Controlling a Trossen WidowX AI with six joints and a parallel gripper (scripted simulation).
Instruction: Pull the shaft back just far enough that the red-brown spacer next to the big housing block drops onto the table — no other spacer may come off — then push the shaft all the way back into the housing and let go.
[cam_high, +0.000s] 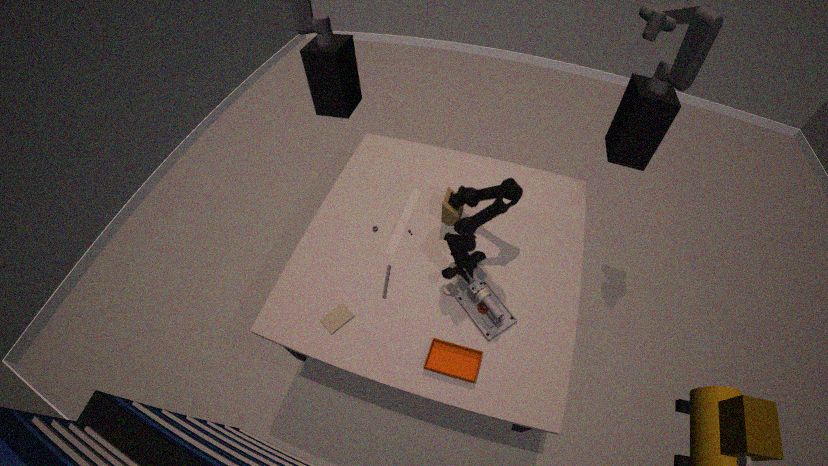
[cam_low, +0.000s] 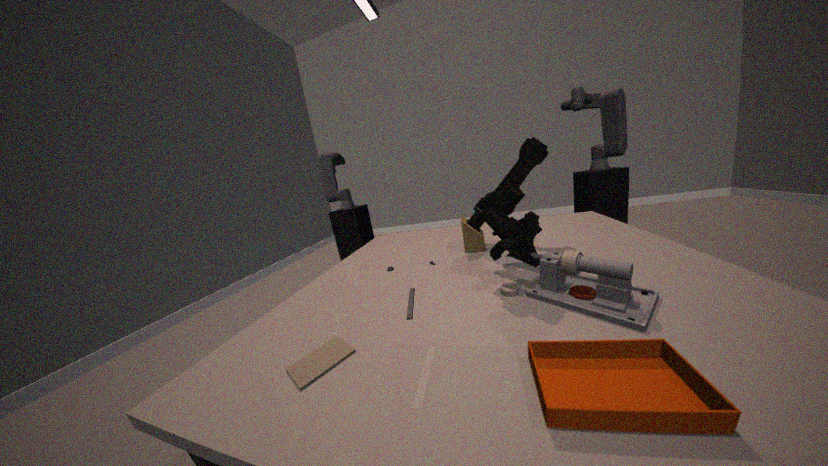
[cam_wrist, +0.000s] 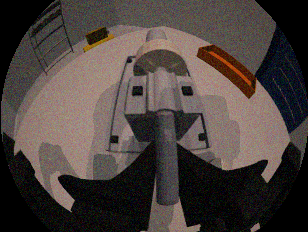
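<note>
Gripper (cam_high: 469, 280) (cam_low: 537, 260) (cam_wrist: 162, 145) fingers pinch the shaft (cam_low: 542, 255) (cam_wrist: 167, 170) at its outer end, likely to guide it straight; its long axis runs level through the support block (cam_high: 476, 285) (cam_low: 552, 273) (cam_wrist: 140, 107), inner end towards the housing (cam_high: 492, 309) (cam_low: 605, 266) (cam_wrist: 156, 35); the red-brown spacer (cam_high: 482, 307) (cam_low: 582, 292) lies below (dropped, I judge); full seating I cannot tell.

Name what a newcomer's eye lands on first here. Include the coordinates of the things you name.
Probably the bright orange tray (cam_high: 453, 361) (cam_low: 637, 420) (cam_wrist: 230, 65), sitting on the table near the fixture. Next, the black arm (cam_high: 486, 217) (cam_low: 509, 193), its gripper (cam_wrist: 162, 145) shut on the shaft (cam_wrist: 167, 132). Then the red-brown spacer (cam_high: 482, 307) (cam_low: 582, 292), lying flat below the housing's level.
</note>
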